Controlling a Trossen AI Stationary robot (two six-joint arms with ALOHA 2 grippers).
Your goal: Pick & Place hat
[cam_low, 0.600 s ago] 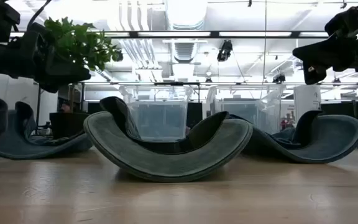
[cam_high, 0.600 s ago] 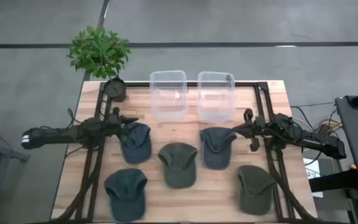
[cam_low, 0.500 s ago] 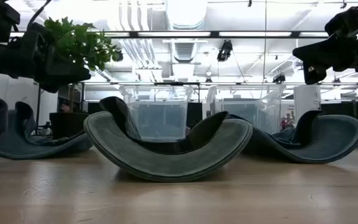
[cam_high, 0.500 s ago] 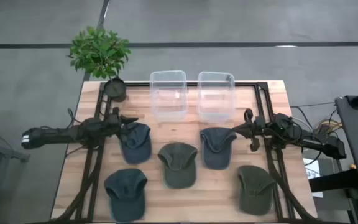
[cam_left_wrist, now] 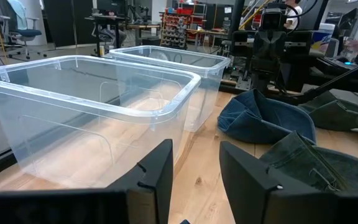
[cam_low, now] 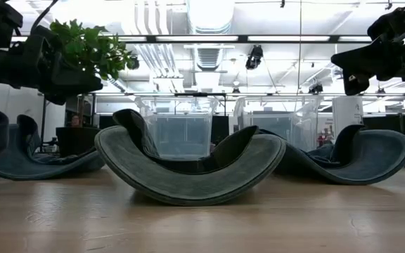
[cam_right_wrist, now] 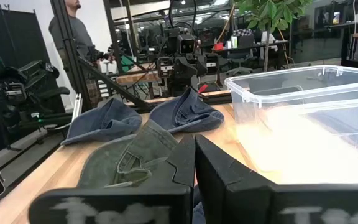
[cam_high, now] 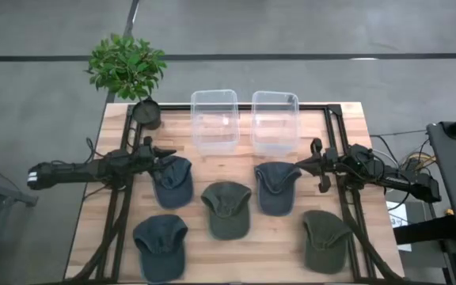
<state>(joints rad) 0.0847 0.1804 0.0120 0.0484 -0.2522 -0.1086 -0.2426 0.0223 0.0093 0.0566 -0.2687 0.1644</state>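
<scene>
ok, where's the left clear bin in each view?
High: left clear bin, top centre, beside its twin.
Low: behind the centre green cap.
Left wrist: fills the frame's left, nearest.
Right wrist: the farther bin.
Shared landmark: the potted plant.

bright ceiling strip lights point(cam_low: 209, 39) glare overhead; near wrist-view foreground blurred.
</scene>
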